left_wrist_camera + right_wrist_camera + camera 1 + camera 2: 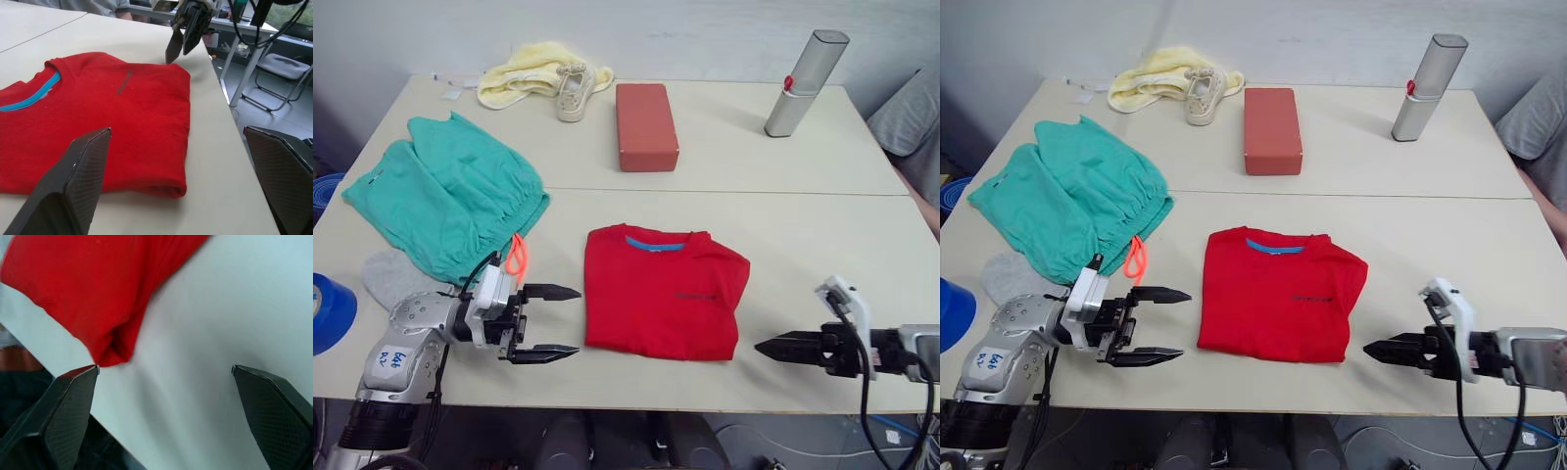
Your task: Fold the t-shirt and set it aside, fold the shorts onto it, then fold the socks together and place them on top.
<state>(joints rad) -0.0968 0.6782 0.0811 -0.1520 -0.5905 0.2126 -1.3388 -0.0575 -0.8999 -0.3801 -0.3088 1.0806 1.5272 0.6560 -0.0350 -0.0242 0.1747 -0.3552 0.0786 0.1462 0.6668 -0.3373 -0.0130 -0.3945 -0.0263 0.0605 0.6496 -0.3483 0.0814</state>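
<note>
Red cotton, folded into a compact rectangle, the t-shirt (664, 291) lies flat on the pale table (803, 225) near its front edge, collar toward the far side and folded hem toward the robot, so its slightly longer axis runs front to back. The blue collar band faces up, and the small dark chest print sits right of its middle.

Left of the t-shirt, the left gripper (560, 320) hovers just beside the shirt's left edge with its two fingers spread wide apart, side by side, holding nothing and pointing at the cloth. Right of the t-shirt, the right gripper (766, 347) points toward the shirt's near right corner, a little apart from it; its wrist view shows the fingers parted and empty over bare table.

Farther left of the t-shirt, the teal shorts (445, 193) lie spread out, waist and orange drawstring (516, 257) toward the shirt. A grey sock (393, 278) peeks from under their near edge. Beyond the t-shirt stand a red-brown box (646, 125), a yellow cloth (524, 72) and a silver bottle (805, 82).
</note>
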